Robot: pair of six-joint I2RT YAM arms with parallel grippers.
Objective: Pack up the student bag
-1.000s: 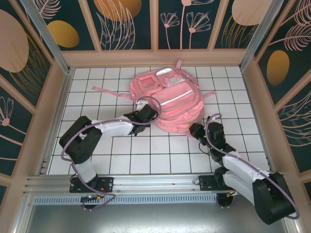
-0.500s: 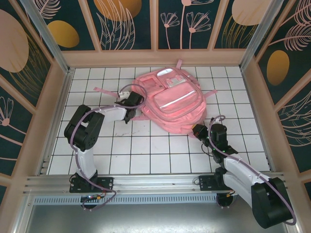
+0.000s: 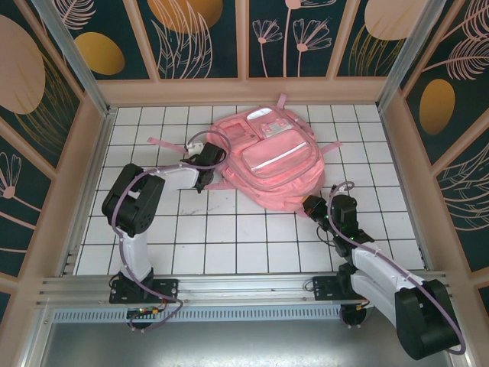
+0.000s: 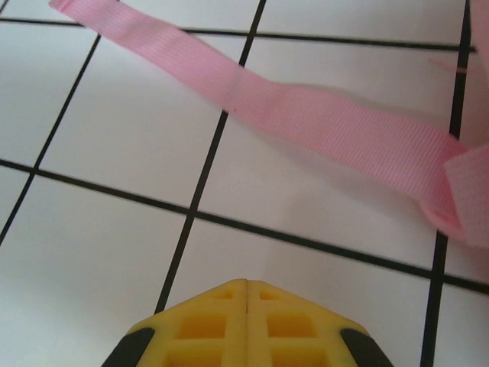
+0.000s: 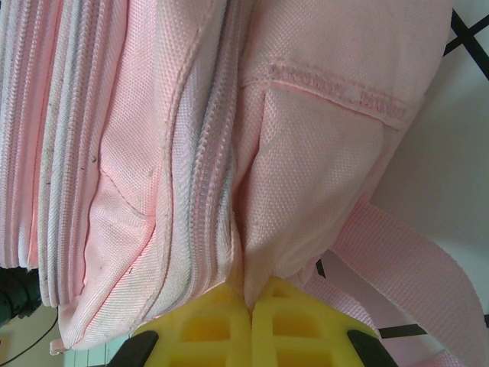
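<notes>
The student bag (image 3: 269, 159) is a light-pink backpack lying flat at the back middle of the tiled table, front pockets up. My right gripper (image 3: 310, 205) is at the bag's near right edge. In the right wrist view its yellow jaws (image 5: 250, 304) are shut on a fold of the bag's fabric (image 5: 306, 176) beside a zip seam. My left gripper (image 3: 201, 181) is beside the bag's left edge, off the fabric. In the left wrist view it (image 4: 246, 284) is shut with nothing in it, low over white tile, a pink strap (image 4: 328, 130) lying ahead of it.
Thin pink straps trail out from the bag to the left (image 3: 164, 143) and right (image 3: 330, 147). Wooden walls (image 3: 244, 92) box in the table at the back and both sides. Bare white tiles (image 3: 237, 245) lie between the bag and the arm bases.
My left gripper has pulled away from the bag's near left edge, moving left and back. The right gripper has kept its pinch and shifted slightly to the right.
</notes>
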